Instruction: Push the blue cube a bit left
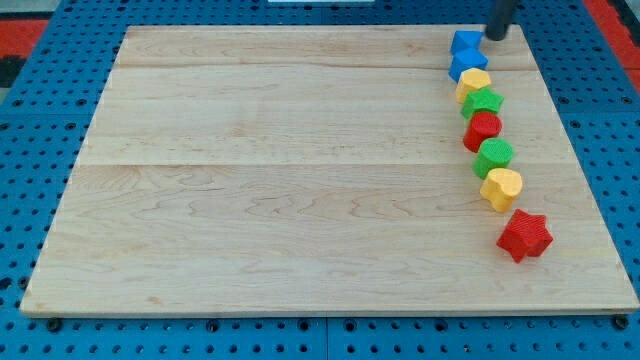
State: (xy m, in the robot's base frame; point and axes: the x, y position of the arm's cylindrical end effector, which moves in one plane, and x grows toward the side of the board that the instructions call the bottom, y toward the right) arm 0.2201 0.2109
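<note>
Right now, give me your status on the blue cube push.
My tip just right of the blue cube, at the board's top right. Second blue block touching below. Left side open.

Only 1 part of the robot shows: a straight rod, dark grey to black, plain and smooth, cut off by the view's top edge. My tip ends blunt. No cables, screws or markings can be made out.

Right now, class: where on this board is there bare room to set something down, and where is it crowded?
Bare room: the whole wooden board to the view's left of the block column. Crowded: the view's right, from the blue blocks near my tip down to the red star.
</note>
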